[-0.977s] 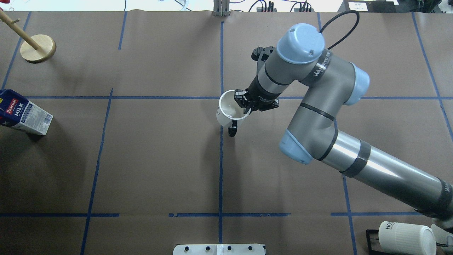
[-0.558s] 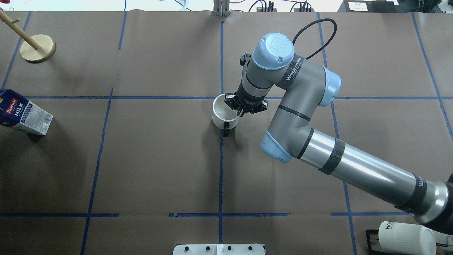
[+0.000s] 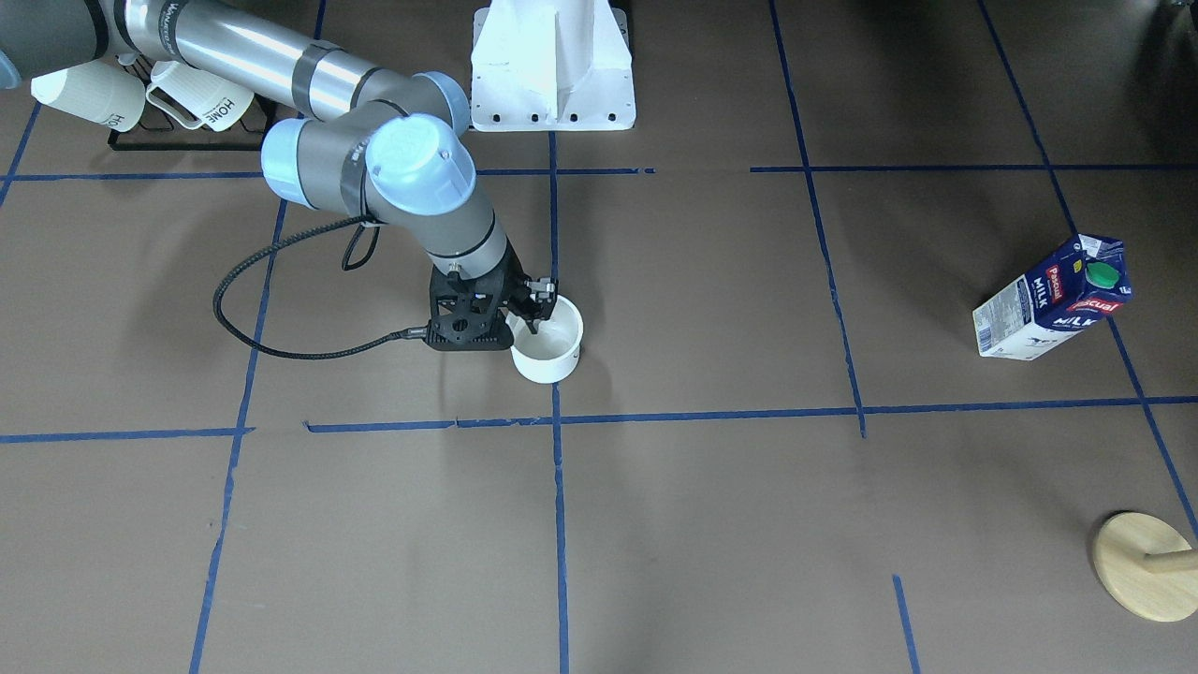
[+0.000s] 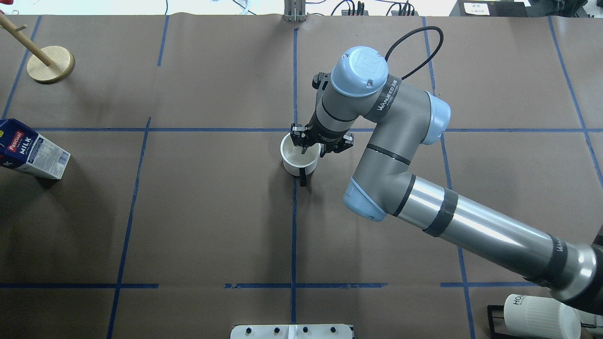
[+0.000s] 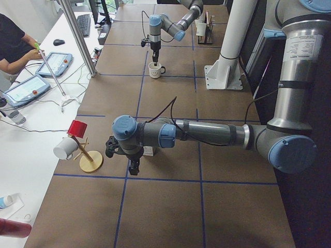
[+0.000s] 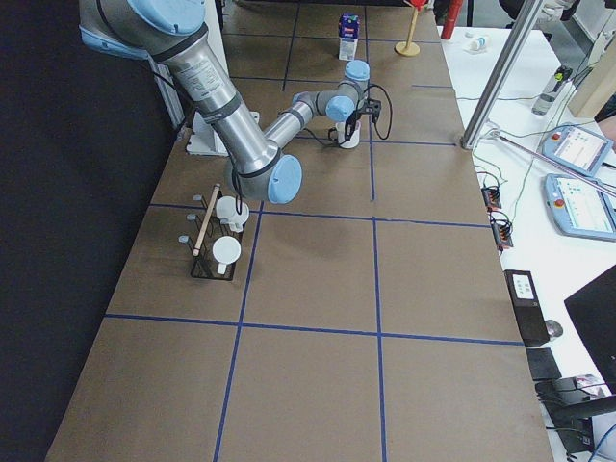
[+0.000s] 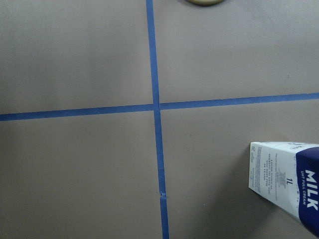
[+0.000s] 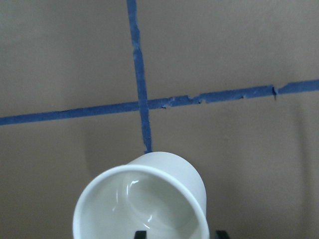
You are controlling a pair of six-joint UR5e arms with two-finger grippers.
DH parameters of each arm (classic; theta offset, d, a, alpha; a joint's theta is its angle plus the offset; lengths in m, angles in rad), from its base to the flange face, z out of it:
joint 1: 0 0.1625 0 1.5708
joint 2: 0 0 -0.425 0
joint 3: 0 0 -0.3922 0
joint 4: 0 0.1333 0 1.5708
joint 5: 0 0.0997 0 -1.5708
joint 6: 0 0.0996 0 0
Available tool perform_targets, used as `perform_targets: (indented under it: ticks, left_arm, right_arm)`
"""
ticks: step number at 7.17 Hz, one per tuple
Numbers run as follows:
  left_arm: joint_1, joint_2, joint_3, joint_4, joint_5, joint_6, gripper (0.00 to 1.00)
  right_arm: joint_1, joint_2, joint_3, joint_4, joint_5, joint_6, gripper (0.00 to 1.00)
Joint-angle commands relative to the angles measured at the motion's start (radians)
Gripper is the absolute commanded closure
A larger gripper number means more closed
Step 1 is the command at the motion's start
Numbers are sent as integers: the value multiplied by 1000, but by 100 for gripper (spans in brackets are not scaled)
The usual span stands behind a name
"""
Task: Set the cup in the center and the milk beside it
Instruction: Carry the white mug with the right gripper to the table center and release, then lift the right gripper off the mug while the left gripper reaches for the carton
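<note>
With the cup [image 4: 293,159] standing on the tabletop [image 4: 212,212] just beside the center crossing [image 4: 295,130] and the right end effector [image 4: 313,149] released astride its rim, cup placement is judged nearly complete; next, the left end effector [image 5: 133,166], state not discernible, must grasp the far-off milk [image 4: 33,150].

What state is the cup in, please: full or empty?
Empty: the right wrist view looks into the cup and shows only its bare white bottom.
</note>
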Motion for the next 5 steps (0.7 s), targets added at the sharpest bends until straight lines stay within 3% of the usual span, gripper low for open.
perform_targets:
  ticks: [1,4,5]
  left_arm:
    - [38,-20,-108,0,-39,-129,0]
    - [159,-54,-109,-12,-34,-172,0]
    - [191,-59,-115,-12,-25,-205,0]
  right_arm:
    - [136,-163,186,10,81,-13,0]
    - [225,-308,263,17,90,-137,0]
    - [225,-310,266,15,90,-137,0]
